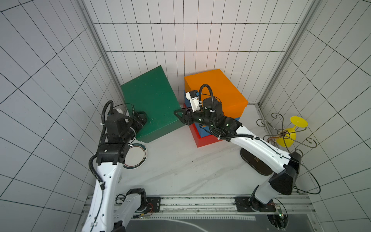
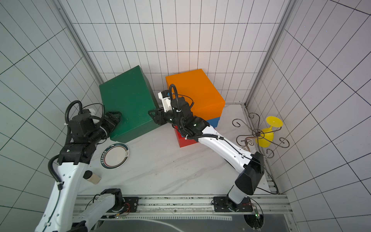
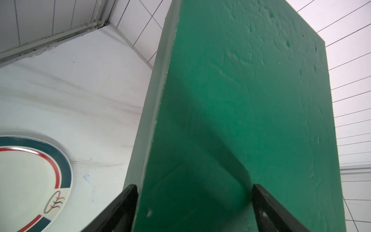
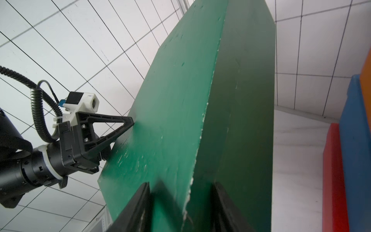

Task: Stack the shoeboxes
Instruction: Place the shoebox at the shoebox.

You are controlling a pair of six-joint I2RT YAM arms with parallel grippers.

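1. Nearest you are the arms. The left gripper (image 3: 193, 186) grasps the green shoebox (image 1: 152, 98) at its near left corner, with a black finger pressed on either side of it. The right gripper (image 4: 180, 184) straddles the near right corner, still part open.
2. You find the green shoebox tilted between the two grippers, left of the stack and apart from it. Whether any part of it touches the table (image 1: 180, 164), you cannot tell. Only the wrist views show you its dented, scuffed paint and the white chips along its edges.
3. At the back right, the orange shoebox (image 1: 216, 88) tops the stack. The blue shoebox (image 2: 213, 121) is beneath it and the red shoebox (image 1: 204, 141) is on the table.
4. A dark oval object (image 1: 255, 162) lies under the right arm and shows in a top view only.
5. The plate (image 2: 115, 156) lies whole in a top view, near the green shoebox. The left wrist view alone shows you its emblem (image 3: 55, 202) of coloured interlaced loops. The marks on its rim are too small to read.
6. A wire stand (image 1: 284, 133) stands at the far right, with a yellow glass (image 1: 289, 140) hanging upside down on it.
7. A small dark-capped jar (image 2: 92, 177) lies beside the left arm, seen in a top view only.
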